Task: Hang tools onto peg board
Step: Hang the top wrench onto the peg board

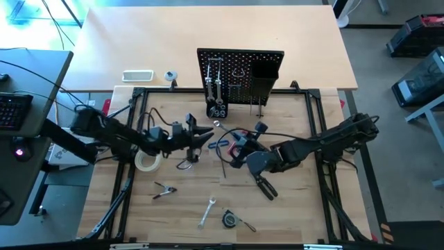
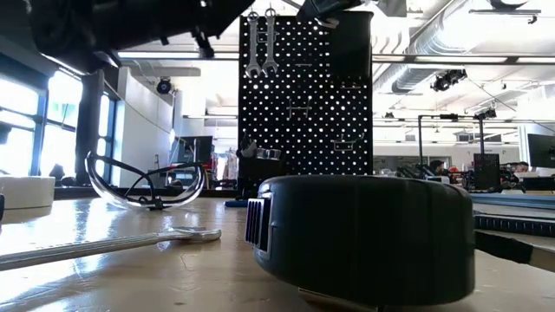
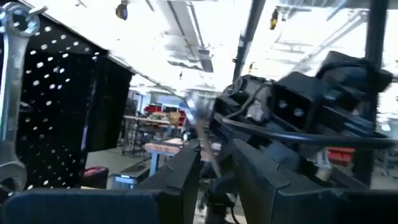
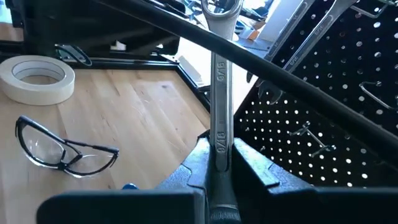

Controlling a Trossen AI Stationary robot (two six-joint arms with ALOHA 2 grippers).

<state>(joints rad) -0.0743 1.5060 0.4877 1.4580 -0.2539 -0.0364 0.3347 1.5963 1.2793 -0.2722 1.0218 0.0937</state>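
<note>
The black peg board (image 1: 239,76) stands upright at the table's far middle, and two silver wrenches (image 2: 260,43) hang on it. In front of the board, above the table's middle, my right gripper (image 1: 239,149) is shut on a third silver wrench (image 4: 219,81). My left gripper (image 1: 207,135) is close by on its left. Its fingers (image 3: 186,168) are apart, and a thin silver bar (image 3: 208,155) shows in the gap. I cannot tell whether they touch it. Clear glasses (image 4: 62,149) and a pale tape roll (image 4: 37,78) lie on the table. My right gripper pinches the wrench's shank (image 4: 219,134) between its two fingers, and the fingers lie along the shank. The ring end (image 4: 221,9) sticks out past the fingertips toward the peg board. The wrench is lifted clear of the table.
A loose wrench (image 1: 207,212) and a black tape measure (image 1: 230,219) lie near the front edge. Small pliers (image 1: 164,191) and black-handled pliers (image 1: 265,186) lie on the table. Red and blue handled tools (image 1: 229,142) are under the grippers. A black bin (image 1: 262,80) sits on the board.
</note>
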